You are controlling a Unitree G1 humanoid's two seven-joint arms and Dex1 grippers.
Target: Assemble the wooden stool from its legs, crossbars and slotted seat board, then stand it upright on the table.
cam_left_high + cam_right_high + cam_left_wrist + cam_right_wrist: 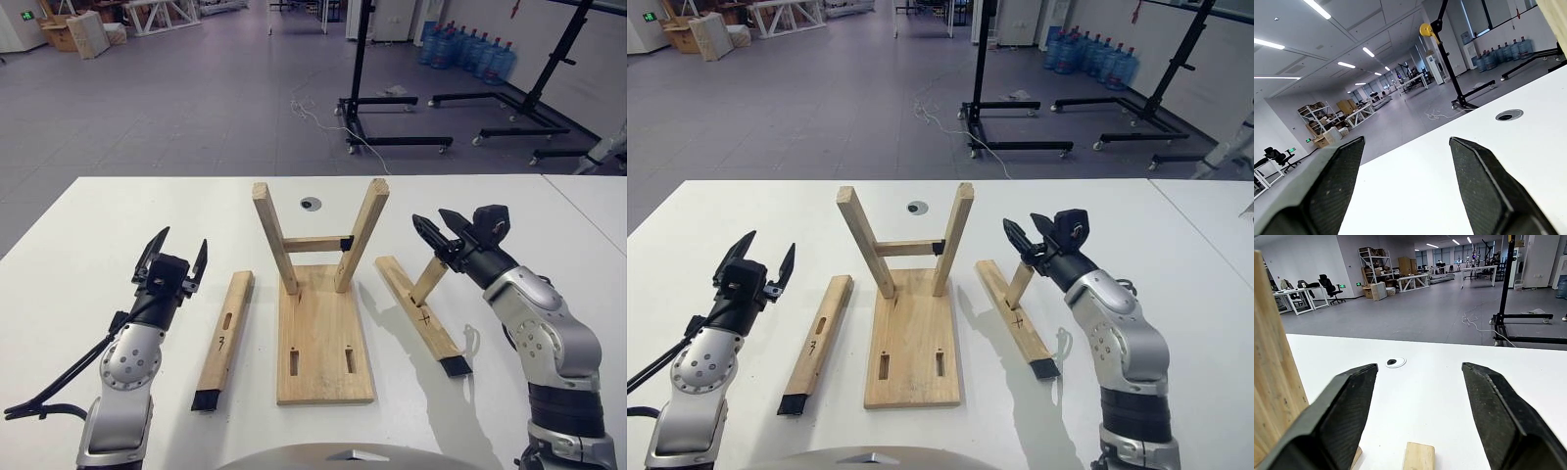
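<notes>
Pale wooden seat board is laid flat on the tabletop, near slots bare for loose legs laid either side. Flanking it, the left end effector and right end effector are held spread, empty. At its far end, two upright legs joined by a crossbar are slotted in.
</notes>
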